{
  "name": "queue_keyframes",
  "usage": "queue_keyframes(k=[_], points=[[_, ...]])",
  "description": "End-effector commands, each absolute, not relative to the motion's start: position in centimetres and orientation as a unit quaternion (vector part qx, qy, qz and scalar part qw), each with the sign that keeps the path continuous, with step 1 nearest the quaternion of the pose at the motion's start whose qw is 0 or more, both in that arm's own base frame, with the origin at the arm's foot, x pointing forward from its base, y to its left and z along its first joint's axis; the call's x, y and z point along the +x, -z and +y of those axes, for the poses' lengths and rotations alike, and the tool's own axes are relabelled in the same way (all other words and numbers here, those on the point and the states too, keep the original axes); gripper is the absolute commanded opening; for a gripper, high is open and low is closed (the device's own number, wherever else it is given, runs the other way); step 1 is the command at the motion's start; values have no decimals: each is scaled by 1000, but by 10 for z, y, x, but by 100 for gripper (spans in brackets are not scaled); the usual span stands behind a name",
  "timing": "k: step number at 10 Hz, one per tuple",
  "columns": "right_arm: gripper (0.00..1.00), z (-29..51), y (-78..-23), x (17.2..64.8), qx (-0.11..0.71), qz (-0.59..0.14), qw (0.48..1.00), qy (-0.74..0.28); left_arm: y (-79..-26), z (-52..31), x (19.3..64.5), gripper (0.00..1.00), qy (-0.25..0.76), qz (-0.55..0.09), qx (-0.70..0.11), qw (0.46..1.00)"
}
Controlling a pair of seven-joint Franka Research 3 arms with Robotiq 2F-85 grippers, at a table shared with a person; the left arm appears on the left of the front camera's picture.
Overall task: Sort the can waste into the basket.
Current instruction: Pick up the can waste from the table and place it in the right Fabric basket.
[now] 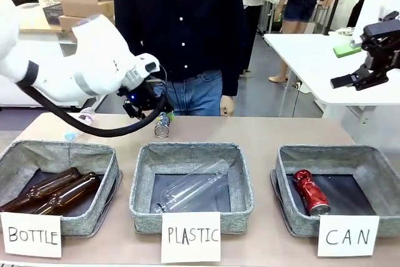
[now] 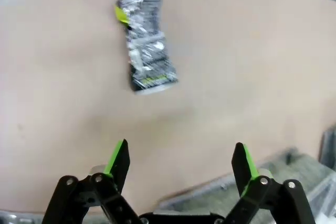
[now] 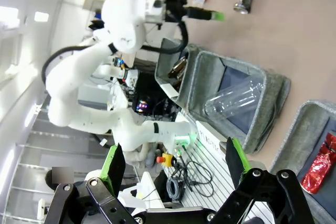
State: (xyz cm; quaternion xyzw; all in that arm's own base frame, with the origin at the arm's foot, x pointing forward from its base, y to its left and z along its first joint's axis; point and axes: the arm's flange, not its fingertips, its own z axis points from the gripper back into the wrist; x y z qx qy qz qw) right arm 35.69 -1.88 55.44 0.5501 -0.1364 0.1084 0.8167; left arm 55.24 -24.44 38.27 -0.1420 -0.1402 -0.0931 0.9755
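Left hand [image 2: 178,153] wide near silver can [image 2: 147,40]; "CAN" card [image 1: 347,236] before basket [image 1: 287,216]

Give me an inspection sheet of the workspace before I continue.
Surface: brown table, three grey baskets along near edge.
Job's things: red can in CAN basket; silver can lying on table behind PLASTIC basket.
Clutter: clear bottle on table, far left.
Grippers: left gripper open near silver can, not touching; right gripper open, raised, empty.
Cables: black hose loops below left arm.
Surroundings: person standing at far side; white table beyond.
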Motion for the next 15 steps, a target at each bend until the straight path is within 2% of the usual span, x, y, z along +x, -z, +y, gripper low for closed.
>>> queue_keyframes(k=[1, 3, 5, 10, 11, 12, 13, 14, 15], points=[[100, -20, -554, 357, 547, -143, 816, -118, -385, -259, 585, 100, 66, -137, -95, 984], [100, -20, -554, 357, 547, -143, 816, -118, -361, -268, 607, 100, 108, -96, -98, 985], [100, -20, -554, 357, 547, -143, 816, -118, -347, -275, 623, 100, 127, -103, -104, 981], [100, -20, -554, 357, 547, -143, 816, -118, -324, -278, 640, 100, 100, -106, -74, 987], [100, -20, -554, 357, 547, -143, 816, -118, -322, -278, 641, 68, 96, -115, -74, 986], [100, -20, -554, 357, 547, -143, 816, -118, -320, -278, 641, 41, 96, -117, -64, 986], [100, -20, -554, 357, 547, -143, 816, -118, -318, -278, 641, 9, 102, -109, -61, 987], [100, -20, -554, 357, 547, -143, 816, -118, -317, -277, 641, 0, 102, -108, -58, 987], [100, -20, -554, 357, 547, -143, 816, -118, -317, -277, 640, 0, 103, -109, -56, 987]])
